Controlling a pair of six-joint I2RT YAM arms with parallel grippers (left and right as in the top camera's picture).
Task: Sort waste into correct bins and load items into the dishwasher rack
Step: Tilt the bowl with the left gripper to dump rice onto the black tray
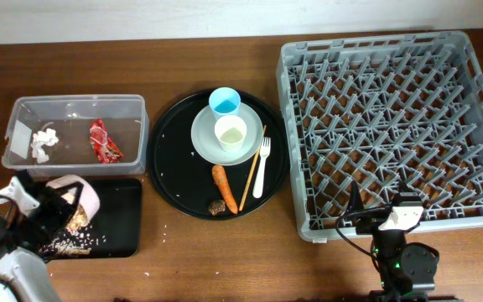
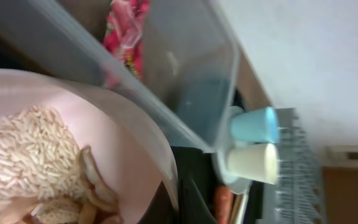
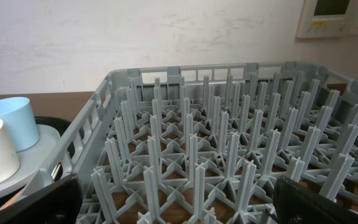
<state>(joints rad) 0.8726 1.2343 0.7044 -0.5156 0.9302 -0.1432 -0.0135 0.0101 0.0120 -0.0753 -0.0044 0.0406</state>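
Clamps left gripper (image 1: pixel 40 211) on the white-pink bowl (image 1: pixel 85 195), tipped with rice-like food scraps (image 2: pixel 23 149) over the shallow black tray (image 1: pixel 120 220) just beneath, and holds right gripper (image 3: pixel 179 202) spread wide at the near wall of the dishwasher rack (image 1: pixel 392 126).

The brown lump (image 1: pixel 217 205) (possibly food) is too small to identify.
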